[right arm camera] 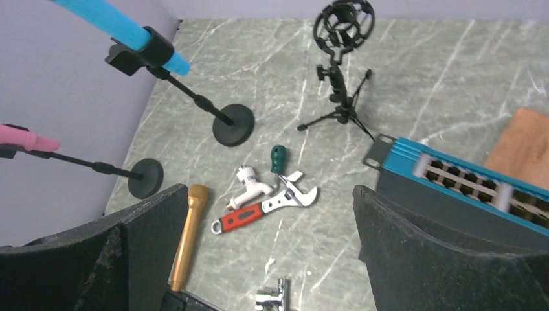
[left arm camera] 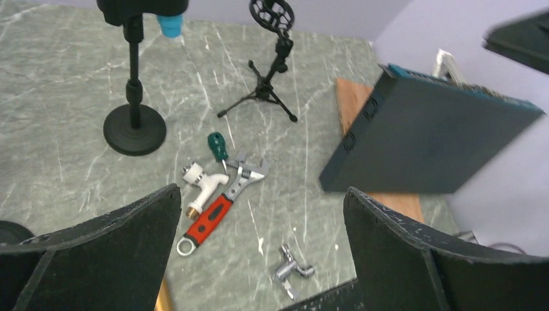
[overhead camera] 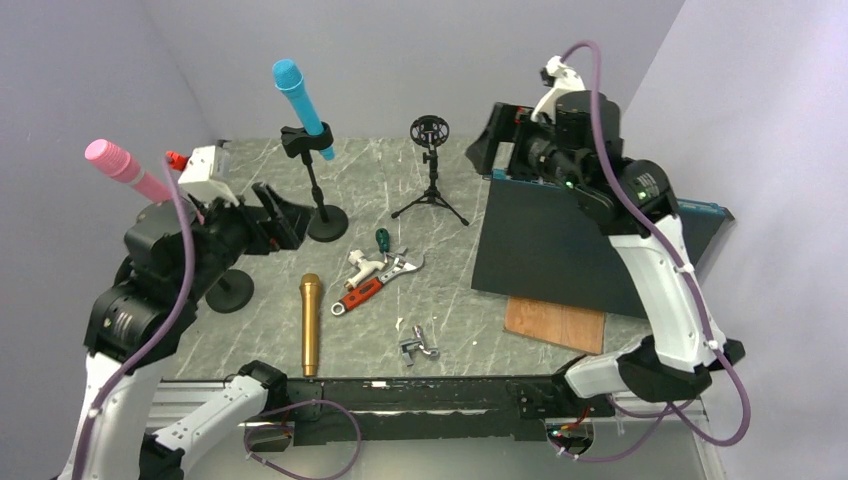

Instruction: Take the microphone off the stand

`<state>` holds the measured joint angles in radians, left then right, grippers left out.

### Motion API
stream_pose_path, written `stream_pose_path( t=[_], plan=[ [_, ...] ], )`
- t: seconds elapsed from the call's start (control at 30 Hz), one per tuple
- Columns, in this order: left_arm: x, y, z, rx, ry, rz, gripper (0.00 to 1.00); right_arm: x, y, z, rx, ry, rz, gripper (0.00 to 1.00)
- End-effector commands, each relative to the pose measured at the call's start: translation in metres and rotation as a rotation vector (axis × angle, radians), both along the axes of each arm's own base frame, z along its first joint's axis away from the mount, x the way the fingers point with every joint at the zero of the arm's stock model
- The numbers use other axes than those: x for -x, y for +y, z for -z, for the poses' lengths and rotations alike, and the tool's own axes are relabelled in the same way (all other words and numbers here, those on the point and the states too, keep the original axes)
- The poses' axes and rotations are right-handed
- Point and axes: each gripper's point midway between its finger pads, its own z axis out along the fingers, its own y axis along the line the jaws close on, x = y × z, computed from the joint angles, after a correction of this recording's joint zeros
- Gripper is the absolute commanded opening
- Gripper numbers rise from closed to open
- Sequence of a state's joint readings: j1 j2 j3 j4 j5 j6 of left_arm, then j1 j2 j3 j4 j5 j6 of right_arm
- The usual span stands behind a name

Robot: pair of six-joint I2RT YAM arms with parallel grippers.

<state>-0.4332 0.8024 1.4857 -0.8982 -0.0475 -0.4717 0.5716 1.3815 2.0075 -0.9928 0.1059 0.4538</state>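
Observation:
A blue microphone [overhead camera: 300, 100] sits tilted in the clip of a black round-base stand [overhead camera: 327, 222] at the back middle; it also shows in the right wrist view [right arm camera: 97, 16]. A pink microphone [overhead camera: 125, 170] sits in a second stand [overhead camera: 230, 291] at the left, partly hidden by my left arm. A gold microphone [overhead camera: 310, 325] lies flat on the table. My left gripper [overhead camera: 280, 212] is open and empty, between the two stands, just left of the blue microphone's stand. My right gripper [overhead camera: 492, 140] is open and empty, high at the back right.
An empty shock-mount tripod [overhead camera: 432, 170] stands at the back. A red-handled wrench [overhead camera: 375, 283], white tap [overhead camera: 362, 265], green screwdriver [overhead camera: 382, 240] and chrome fitting [overhead camera: 418, 346] lie mid-table. A dark box [overhead camera: 560, 240] leans over a wooden board [overhead camera: 555, 325] at the right.

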Motion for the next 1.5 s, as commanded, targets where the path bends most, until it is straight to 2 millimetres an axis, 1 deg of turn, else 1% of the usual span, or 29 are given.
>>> stream_pose_path(
  t=[0.0, 0.1, 0.17, 0.27, 0.33, 0.43, 0.53, 0.57, 0.6, 0.7, 0.83, 0.9, 1.03, 1.07, 1.17, 1.2, 1.27, 1.33, 1.43, 1.47],
  plan=[
    [0.045, -0.001, -0.001, -0.026, -0.008, 0.131, 0.98, -0.019, 0.021, -0.03, -0.031, -0.12, 0.068, 1.0],
    [0.063, -0.005, 0.003, 0.008, 0.005, 0.185, 0.99, -0.03, 0.048, -0.036, -0.049, -0.173, 0.043, 1.0],
    [0.068, -0.003, 0.006, 0.01, 0.006, 0.191, 0.98, -0.038, 0.069, -0.03, -0.05, -0.195, 0.013, 1.0],
    [0.068, 0.009, 0.007, -0.006, 0.009, 0.126, 0.98, -0.056, 0.096, -0.018, -0.033, -0.211, -0.019, 1.0],
    [0.067, 0.013, 0.002, 0.022, 0.023, 0.088, 0.97, -0.07, 0.112, -0.016, -0.024, -0.235, -0.032, 1.0],
    [0.067, 0.0, -0.008, 0.058, 0.024, 0.144, 0.95, -0.091, 0.14, -0.013, -0.034, -0.276, -0.065, 1.0],
    [0.064, -0.001, -0.001, 0.052, 0.056, 0.141, 0.96, -0.105, 0.169, -0.014, -0.078, -0.332, -0.119, 1.0],
    [0.064, 0.001, 0.001, 0.044, 0.066, 0.13, 0.96, -0.108, 0.178, -0.015, -0.095, -0.353, -0.138, 1.0],
    [0.065, 0.005, -0.002, 0.034, 0.06, 0.115, 0.97, -0.112, 0.189, -0.017, -0.116, -0.377, -0.157, 1.0],
    [0.071, 0.018, -0.003, -0.003, 0.055, 0.072, 0.97, -0.116, 0.217, -0.017, -0.155, -0.428, -0.229, 1.0],
    [0.079, 0.035, 0.005, -0.023, 0.064, 0.008, 0.98, -0.127, 0.249, -0.005, -0.155, -0.472, -0.276, 1.0],
    [0.08, 0.039, 0.007, -0.019, 0.065, -0.014, 0.99, -0.13, 0.261, -0.004, -0.155, -0.493, -0.288, 1.0],
    [0.077, 0.041, 0.006, -0.024, 0.066, -0.031, 0.99, -0.131, 0.281, -0.001, -0.161, -0.528, -0.309, 1.0],
    [0.077, 0.042, 0.006, -0.027, 0.069, -0.038, 0.99, -0.132, 0.284, -0.004, -0.171, -0.55, -0.295, 1.0],
    [0.081, 0.048, 0.005, -0.034, 0.073, -0.059, 0.98, -0.137, 0.288, 0.001, -0.147, -0.586, -0.199, 1.0],
    [0.083, 0.051, 0.005, -0.032, 0.072, -0.071, 0.97, -0.135, 0.293, 0.001, -0.138, -0.601, -0.188, 1.0],
    [0.088, 0.058, 0.006, -0.03, 0.072, -0.096, 0.97, -0.136, 0.299, 0.003, -0.125, -0.628, -0.171, 1.0],
    [0.093, 0.064, 0.006, -0.028, 0.073, -0.121, 0.97, -0.139, 0.301, 0.004, -0.117, -0.646, -0.13, 1.0],
    [0.098, 0.073, -0.005, -0.044, 0.035, -0.143, 0.96, -0.146, 0.303, 0.005, -0.082, -0.687, -0.047, 1.0],
    [0.098, 0.077, -0.01, -0.052, 0.02, -0.155, 0.96, -0.148, 0.304, 0.001, -0.074, -0.704, -0.025, 1.0]
  ],
)
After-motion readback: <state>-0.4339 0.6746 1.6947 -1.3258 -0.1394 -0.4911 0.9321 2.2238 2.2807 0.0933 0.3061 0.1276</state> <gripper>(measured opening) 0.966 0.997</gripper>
